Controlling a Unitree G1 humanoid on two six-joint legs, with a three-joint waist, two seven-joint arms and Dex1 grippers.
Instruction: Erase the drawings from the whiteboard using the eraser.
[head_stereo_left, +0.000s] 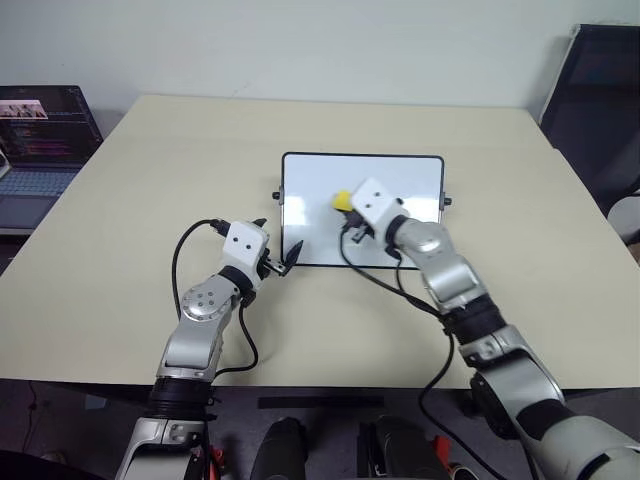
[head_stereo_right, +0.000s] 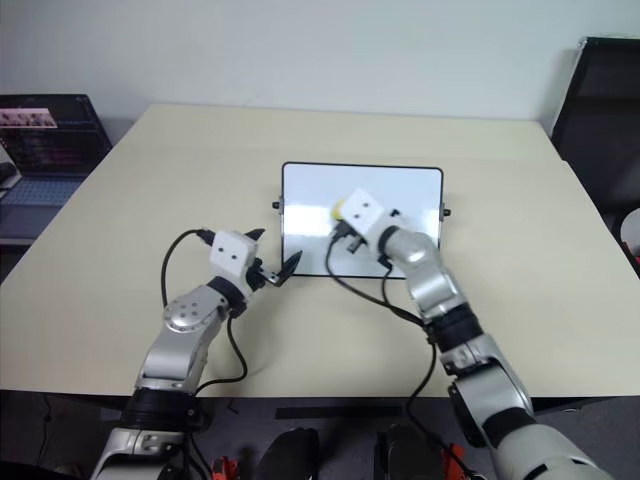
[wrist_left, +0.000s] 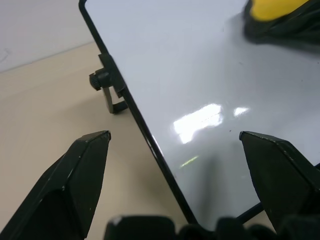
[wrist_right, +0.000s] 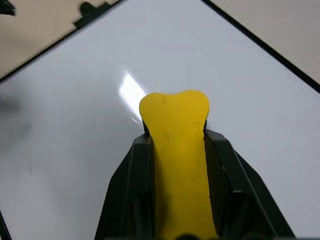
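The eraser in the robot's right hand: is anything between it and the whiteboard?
Nothing visible. The right gripper is shut on the eraser, right over the bare whiteboard. The left gripper stands open at the board's near left edge, off to the side.

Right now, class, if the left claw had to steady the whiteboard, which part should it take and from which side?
Probably the thin black frame along the whiteboard's left short edge, approached from the robot's left, below the small side knob. The left claw already stands open astride that edge, while the right claw holds the eraser over the board's middle.
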